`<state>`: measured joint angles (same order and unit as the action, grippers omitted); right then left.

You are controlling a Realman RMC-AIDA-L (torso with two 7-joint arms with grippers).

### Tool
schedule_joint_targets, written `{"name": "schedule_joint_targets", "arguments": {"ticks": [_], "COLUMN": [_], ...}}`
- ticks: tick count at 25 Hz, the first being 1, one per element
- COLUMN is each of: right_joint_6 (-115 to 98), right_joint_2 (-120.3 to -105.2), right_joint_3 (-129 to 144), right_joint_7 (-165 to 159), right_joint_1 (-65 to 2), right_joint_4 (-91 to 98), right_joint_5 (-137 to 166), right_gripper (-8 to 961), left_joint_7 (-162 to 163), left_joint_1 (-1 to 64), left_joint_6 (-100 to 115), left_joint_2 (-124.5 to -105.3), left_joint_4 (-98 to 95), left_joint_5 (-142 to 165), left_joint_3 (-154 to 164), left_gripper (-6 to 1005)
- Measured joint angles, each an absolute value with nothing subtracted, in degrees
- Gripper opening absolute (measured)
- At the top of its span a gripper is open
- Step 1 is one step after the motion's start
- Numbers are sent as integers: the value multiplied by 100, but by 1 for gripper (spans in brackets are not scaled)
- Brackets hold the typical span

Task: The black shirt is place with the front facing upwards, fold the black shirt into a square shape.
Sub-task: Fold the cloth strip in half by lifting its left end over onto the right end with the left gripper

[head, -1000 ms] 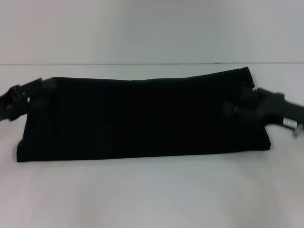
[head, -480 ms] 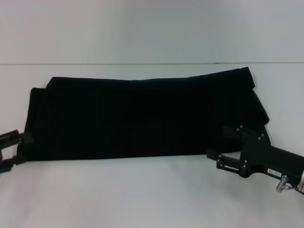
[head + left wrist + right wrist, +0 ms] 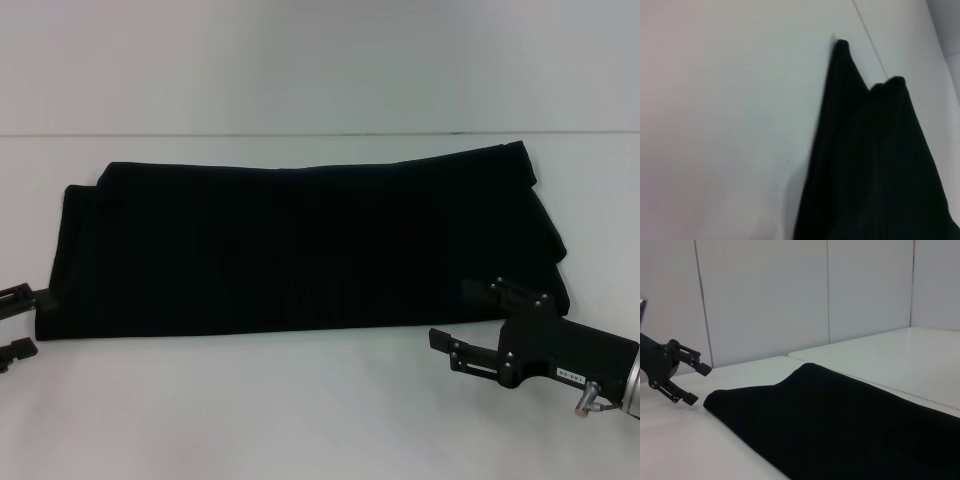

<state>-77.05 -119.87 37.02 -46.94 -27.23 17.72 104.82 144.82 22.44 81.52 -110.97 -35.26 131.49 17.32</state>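
Note:
The black shirt (image 3: 300,245) lies flat on the white table (image 3: 300,410) as a long folded band running left to right; its lettering and neck label are hidden. It also shows in the left wrist view (image 3: 875,165) and the right wrist view (image 3: 840,425). My left gripper (image 3: 14,322) is open and empty at the picture's left edge, just off the shirt's near-left corner; it also shows in the right wrist view (image 3: 696,384). My right gripper (image 3: 458,314) is open and empty, just in front of the shirt's near-right corner, fingers pointing left.
The table's far edge (image 3: 320,134) runs behind the shirt, with another white tabletop beyond. Bare white tabletop lies in front of the shirt.
Both grippers were at the shirt's two ends a second ago. They have come away toward the front, open and empty. The shirt's left end now lies flat.

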Motion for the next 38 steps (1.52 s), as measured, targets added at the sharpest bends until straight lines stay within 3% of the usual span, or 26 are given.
{"name": "schedule_joint_targets", "arguments": {"ticks": [38], "right_joint_6": [-7709], "right_joint_2": [-11988], "right_joint_3": [3709], "right_joint_7": [-4708], "right_joint_1": [-2716], "right_joint_4": [1758], "right_joint_5": [10485], "right_gripper": [860], "left_joint_7": [14787], "left_joint_1": [2696], "left_joint_6": [7147], "left_joint_2": [-11105], "left_joint_4": [-3011], "left_joint_5": [13219], "left_joint_3": [1979], "left_gripper": [837]}}
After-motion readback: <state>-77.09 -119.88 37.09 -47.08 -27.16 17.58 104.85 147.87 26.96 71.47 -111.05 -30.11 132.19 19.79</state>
